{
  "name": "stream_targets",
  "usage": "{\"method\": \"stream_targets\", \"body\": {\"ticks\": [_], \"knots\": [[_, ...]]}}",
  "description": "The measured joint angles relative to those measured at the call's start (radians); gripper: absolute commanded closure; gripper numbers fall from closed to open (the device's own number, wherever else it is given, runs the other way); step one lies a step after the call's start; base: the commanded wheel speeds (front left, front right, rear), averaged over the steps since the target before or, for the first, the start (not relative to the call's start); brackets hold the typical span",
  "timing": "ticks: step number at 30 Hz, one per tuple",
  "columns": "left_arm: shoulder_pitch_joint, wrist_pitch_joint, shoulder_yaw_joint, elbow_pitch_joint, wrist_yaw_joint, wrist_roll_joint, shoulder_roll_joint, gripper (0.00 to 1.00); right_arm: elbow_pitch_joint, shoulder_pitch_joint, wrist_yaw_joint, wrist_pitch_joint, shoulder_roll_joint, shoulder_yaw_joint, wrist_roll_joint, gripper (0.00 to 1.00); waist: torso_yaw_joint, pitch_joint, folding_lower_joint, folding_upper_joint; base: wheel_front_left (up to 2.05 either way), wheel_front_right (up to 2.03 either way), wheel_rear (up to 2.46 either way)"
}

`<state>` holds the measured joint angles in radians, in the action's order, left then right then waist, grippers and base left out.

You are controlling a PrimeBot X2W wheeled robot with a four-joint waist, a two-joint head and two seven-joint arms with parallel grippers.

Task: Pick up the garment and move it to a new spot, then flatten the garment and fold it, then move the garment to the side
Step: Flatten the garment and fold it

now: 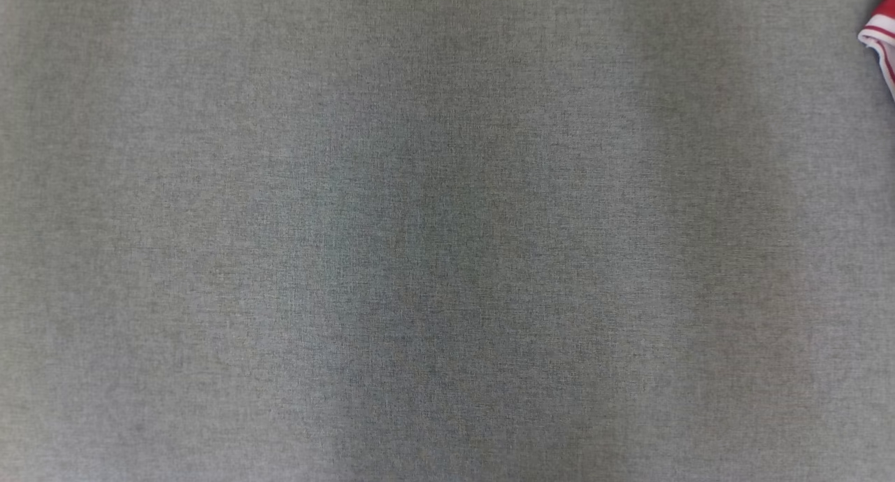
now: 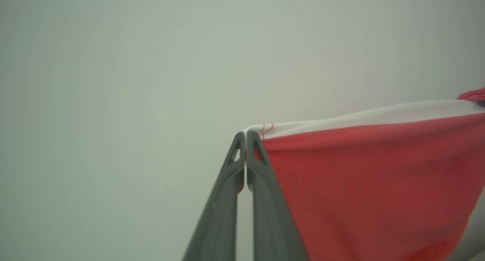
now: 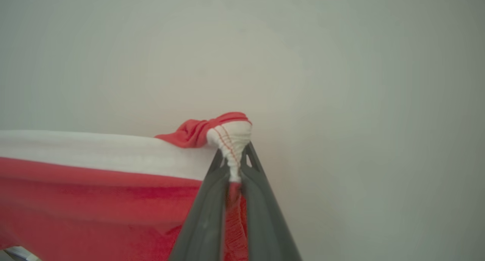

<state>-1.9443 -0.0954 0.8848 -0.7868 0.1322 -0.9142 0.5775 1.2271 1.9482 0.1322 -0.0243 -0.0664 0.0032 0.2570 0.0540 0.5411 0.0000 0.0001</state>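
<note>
The garment [image 2: 371, 177] is red cloth with a white band along its top edge, stretched taut between both arms. In the left wrist view my left gripper [image 2: 245, 134] is shut on one white corner of it, the cloth running off to the right. My right gripper [image 3: 232, 151] is shut on the other corner, where the garment [image 3: 94, 185] bunches into a white and red knot above the fingertips. A small piece of the garment [image 1: 882, 34], red with white stripes, peeks in at the head view's top right edge.
The grey fabric-covered table [image 1: 419, 244] spreads across the head view. Behind the cloth in both wrist views is a plain pale background.
</note>
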Motion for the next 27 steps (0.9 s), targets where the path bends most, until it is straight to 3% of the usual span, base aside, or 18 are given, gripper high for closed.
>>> {"method": "stream_targets", "body": {"ticks": [10,19,22,24,27], "knots": [[0.013,-0.071,0.087,-0.036,0.0,-0.086,0.013,1.0,0.04,0.012,0.0,0.031,0.005,-0.004,-0.014,1.0,-0.005,0.034,0.0001,0.0001,0.0,0.0,0.0],[0.168,-0.156,0.141,0.002,0.0,-0.118,0.008,1.0,0.033,-0.131,0.0,0.069,0.006,0.064,0.025,1.0,-0.002,-0.011,0.0,0.0,0.0,0.0,0.0],[0.266,-0.163,0.113,0.057,0.0,-0.123,0.018,1.0,-0.014,-0.236,0.0,0.081,0.007,0.132,0.077,1.0,-0.002,-0.041,0.0,-0.0002,0.0,0.0,0.0],[0.35,-0.164,0.043,0.123,-0.004,-0.124,0.021,1.0,-0.062,-0.327,0.0,0.086,0.004,0.178,0.135,1.0,-0.001,-0.061,0.0,-0.0002,0.0,0.0,0.0],[0.527,-0.164,-0.043,0.246,-0.041,-0.097,0.025,1.0,-0.163,-0.475,0.0,0.09,-0.02,0.236,0.245,1.0,-0.001,-0.096,-0.0001,-0.0002,0.0,0.0,0.0]]}}
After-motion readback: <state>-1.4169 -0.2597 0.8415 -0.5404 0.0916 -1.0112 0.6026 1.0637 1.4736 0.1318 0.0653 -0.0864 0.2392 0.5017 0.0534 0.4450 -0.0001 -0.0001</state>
